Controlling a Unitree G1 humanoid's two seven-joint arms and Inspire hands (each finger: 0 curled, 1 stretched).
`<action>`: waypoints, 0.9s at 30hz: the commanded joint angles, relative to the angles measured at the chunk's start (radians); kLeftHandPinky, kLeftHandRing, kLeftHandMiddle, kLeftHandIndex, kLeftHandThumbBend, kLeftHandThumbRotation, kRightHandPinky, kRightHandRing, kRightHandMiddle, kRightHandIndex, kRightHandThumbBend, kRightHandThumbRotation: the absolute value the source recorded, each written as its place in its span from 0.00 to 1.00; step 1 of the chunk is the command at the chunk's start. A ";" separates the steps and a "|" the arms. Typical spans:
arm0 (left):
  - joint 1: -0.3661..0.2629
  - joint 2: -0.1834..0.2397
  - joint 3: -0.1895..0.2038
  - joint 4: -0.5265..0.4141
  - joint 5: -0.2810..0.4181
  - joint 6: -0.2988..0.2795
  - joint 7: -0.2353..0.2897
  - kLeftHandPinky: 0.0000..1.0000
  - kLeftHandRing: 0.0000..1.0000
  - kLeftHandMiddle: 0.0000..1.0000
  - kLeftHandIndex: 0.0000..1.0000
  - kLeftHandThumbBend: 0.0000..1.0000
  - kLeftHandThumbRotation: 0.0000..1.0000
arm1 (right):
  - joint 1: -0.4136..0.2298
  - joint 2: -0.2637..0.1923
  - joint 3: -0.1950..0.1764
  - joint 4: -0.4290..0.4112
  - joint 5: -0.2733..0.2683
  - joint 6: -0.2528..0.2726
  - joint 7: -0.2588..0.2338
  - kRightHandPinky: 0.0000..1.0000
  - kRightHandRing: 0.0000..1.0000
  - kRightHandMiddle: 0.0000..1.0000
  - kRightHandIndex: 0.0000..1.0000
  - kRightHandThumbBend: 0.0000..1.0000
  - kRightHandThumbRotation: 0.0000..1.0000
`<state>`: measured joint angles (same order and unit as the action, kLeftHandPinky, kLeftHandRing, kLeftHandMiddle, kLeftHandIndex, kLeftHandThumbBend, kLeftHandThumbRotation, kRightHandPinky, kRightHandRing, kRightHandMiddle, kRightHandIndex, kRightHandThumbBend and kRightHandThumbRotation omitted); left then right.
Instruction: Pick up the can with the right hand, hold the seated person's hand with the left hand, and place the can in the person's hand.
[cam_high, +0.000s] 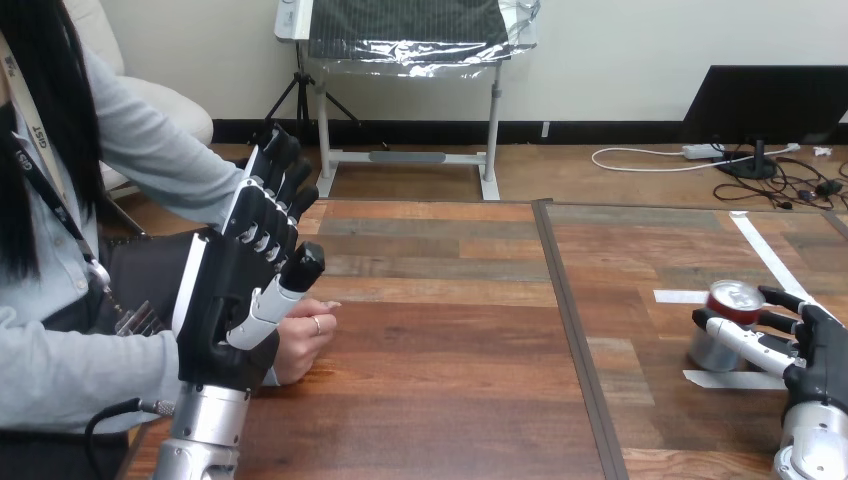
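- Can (712, 352): silver body, red top, upright at table's (450, 330) right, by white tape (722, 379); print too small to read.
- Right hand (822, 350): thumb and fingers closing on can.
- Left hand (240, 290): fingers straight, before person's hand (305, 335).

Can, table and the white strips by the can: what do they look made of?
Can: looks like metal, with a bare silvery wall that has some sheen and a red top. Table: brown planks with grain in mixed tones and a matte finish; solid wood or laminate cannot be told. Strips: likely white tape, thin and flat on the surface.
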<state>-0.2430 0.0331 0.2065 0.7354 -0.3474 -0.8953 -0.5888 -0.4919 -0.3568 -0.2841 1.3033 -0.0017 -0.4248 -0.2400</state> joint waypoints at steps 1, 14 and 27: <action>-0.036 0.003 -0.012 -0.041 -0.002 -0.024 -0.007 0.92 0.95 0.97 0.96 1.00 0.59 | -0.091 -0.010 -0.006 -0.001 0.008 0.004 -0.001 0.40 0.46 0.56 0.62 0.89 0.00; -0.039 0.003 -0.010 -0.027 0.003 -0.033 -0.005 0.91 0.95 0.97 0.96 1.00 0.60 | -0.094 -0.012 -0.013 -0.006 0.016 -0.004 0.000 0.35 0.41 0.49 0.54 0.86 0.00; -0.042 -0.001 -0.012 -0.016 0.012 -0.042 0.004 0.90 0.94 0.96 0.96 1.00 0.61 | -0.095 -0.015 -0.011 -0.014 0.013 -0.025 -0.009 0.32 0.39 0.45 0.50 0.84 0.00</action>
<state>-0.2420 0.0318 0.2065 0.7355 -0.3417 -0.9200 -0.5872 -0.4926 -0.3560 -0.2885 1.3042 0.0032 -0.4189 -0.2426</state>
